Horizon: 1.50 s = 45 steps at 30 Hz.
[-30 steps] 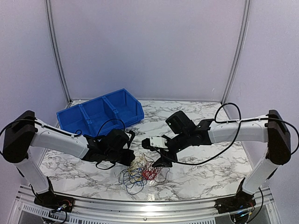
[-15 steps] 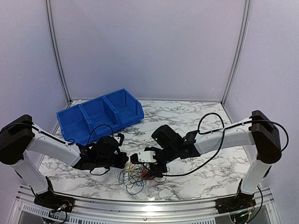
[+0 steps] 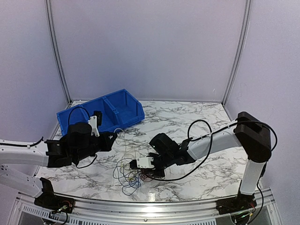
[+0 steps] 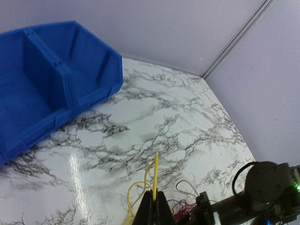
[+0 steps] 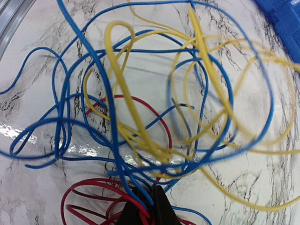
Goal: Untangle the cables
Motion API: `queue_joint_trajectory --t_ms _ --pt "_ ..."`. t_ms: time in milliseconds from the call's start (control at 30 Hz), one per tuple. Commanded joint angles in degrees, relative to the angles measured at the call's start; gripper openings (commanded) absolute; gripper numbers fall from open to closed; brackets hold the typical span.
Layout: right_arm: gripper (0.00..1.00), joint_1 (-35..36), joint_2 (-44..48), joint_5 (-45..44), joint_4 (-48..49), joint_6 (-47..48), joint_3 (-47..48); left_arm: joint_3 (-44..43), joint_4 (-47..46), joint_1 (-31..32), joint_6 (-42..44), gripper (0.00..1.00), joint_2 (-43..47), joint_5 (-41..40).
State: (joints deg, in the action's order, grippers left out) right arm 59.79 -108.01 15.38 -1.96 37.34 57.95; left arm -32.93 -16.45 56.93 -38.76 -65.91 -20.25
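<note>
The cables [image 3: 127,177] lie as a tangle of thin blue, yellow and red wires on the marble table near its front edge. My left gripper [image 3: 112,136] is raised to the left of the tangle. It is shut on a yellow wire [image 4: 155,169] that stands up between the fingers [image 4: 151,206]. That wire trails down to the tangle. My right gripper [image 3: 148,174] is low at the tangle's right side. In the right wrist view it [image 5: 149,202] is shut on blue wires [image 5: 96,79] and red wires [image 5: 89,187], with yellow loops [image 5: 136,126] spread in front.
A blue bin [image 3: 101,112] with three compartments stands at the back left, also close in the left wrist view as the blue bin [image 4: 42,98]. The table [image 3: 197,117] is white marble with walls behind it. A metal rail [image 3: 150,206] runs along the front.
My left arm has lifted and drawn back to the left, pulling a yellow wire out of the tangle. My right gripper came down into the tangle and shut on wires.
</note>
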Motion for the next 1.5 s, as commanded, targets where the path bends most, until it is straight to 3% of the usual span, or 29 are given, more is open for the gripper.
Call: queue_joint_trajectory --t_ms 0,267,467,800,1167,1467 --pt "0.01 0.1 -2.3 -0.7 -2.3 0.5 0.9 -10.0 13.0 -0.3 7.7 0.00 5.2 -6.1" --pt "0.00 0.0 -2.8 -1.4 -4.4 1.9 1.3 -26.1 24.3 -0.3 15.3 0.00 5.6 -6.4" --pt "0.00 -0.1 -3.0 -1.6 -5.1 2.2 1.2 -36.5 26.7 1.1 17.7 0.00 3.5 -3.1" --pt "0.00 -1.3 -2.8 -3.0 -5.5 2.3 1.5 -64.2 42.0 2.7 24.4 0.00 -6.1 1.8" --pt "0.00 -6.9 1.1 -1.4 -6.2 1.3 1.0 -76.9 44.4 4.1 30.8 0.00 -8.8 -3.7" --pt "0.00 -10.4 -1.8 -1.0 -7.4 -0.6 2.7 -93.2 47.5 7.9 37.1 0.00 -11.5 -12.8"
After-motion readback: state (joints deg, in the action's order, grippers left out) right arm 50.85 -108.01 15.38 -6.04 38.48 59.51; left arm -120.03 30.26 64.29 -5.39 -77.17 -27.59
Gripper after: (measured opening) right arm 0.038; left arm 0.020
